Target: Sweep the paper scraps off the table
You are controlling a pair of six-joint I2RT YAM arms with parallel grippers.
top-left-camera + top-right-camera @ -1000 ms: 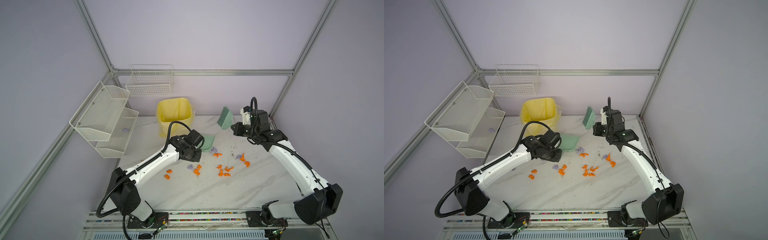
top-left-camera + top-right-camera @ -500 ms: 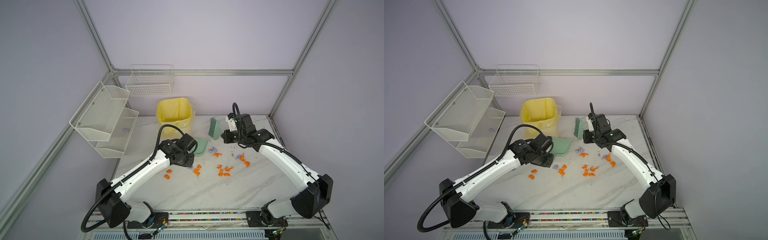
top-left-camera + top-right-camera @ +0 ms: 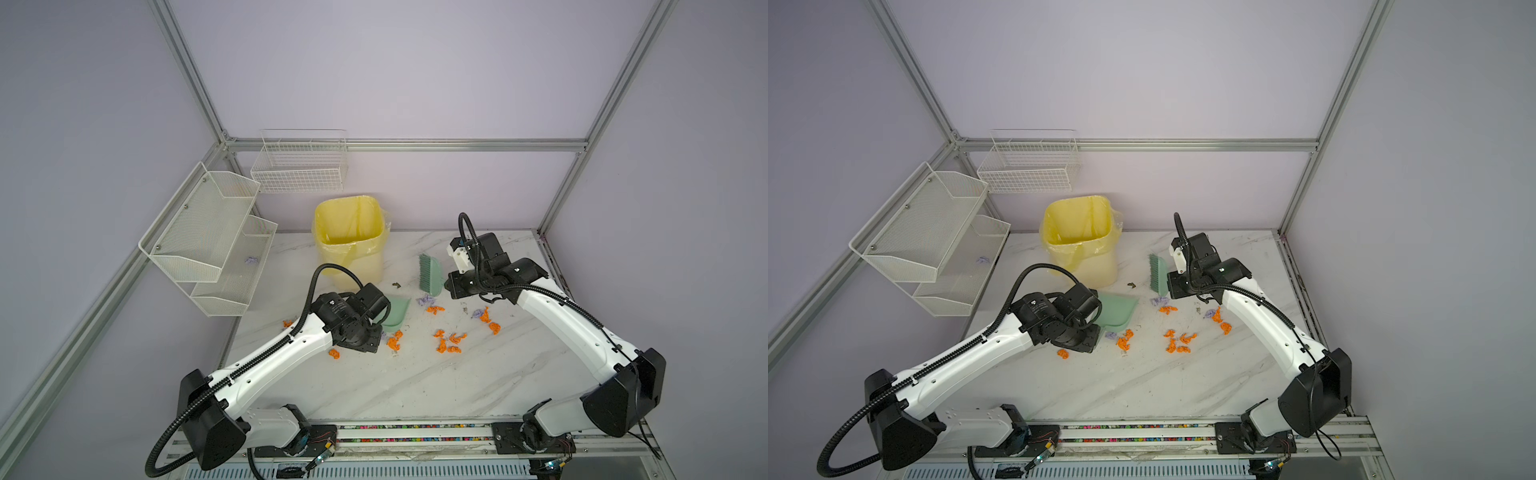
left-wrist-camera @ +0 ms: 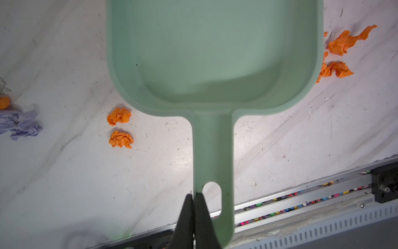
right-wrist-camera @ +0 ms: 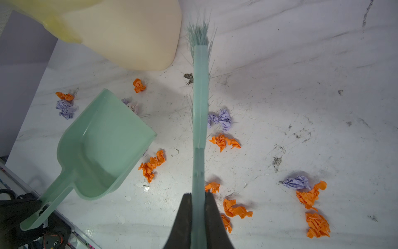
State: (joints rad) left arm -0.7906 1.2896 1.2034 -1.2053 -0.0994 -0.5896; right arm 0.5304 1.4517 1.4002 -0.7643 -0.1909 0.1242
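Orange and lilac paper scraps (image 3: 449, 340) (image 3: 1177, 340) lie scattered over the middle of the white marble table (image 3: 415, 386). My left gripper (image 4: 195, 195) is shut on the handle end of a green dustpan (image 3: 397, 311) (image 3: 1117, 311), whose pan (image 4: 213, 54) is empty. Scraps (image 4: 119, 116) lie on both sides of it. My right gripper (image 5: 199, 194) is shut on the handle of a green brush (image 3: 429, 274) (image 3: 1158, 272), its bristles (image 5: 199, 32) pointing toward the bin. A lilac scrap (image 5: 220, 118) and orange scraps (image 5: 151, 165) lie beside the brush.
A yellow-lined bin (image 3: 349, 237) (image 3: 1079, 237) stands at the back, just behind the dustpan. White mesh shelves (image 3: 208, 232) hang on the left wall, with a lilac scrap (image 3: 251, 260) in the lower one. A wire basket (image 3: 301, 166) hangs on the back wall.
The right arm has carried the brush left and nearer, down to the far side of the scraps. The left arm has drawn the dustpan left and nearer.
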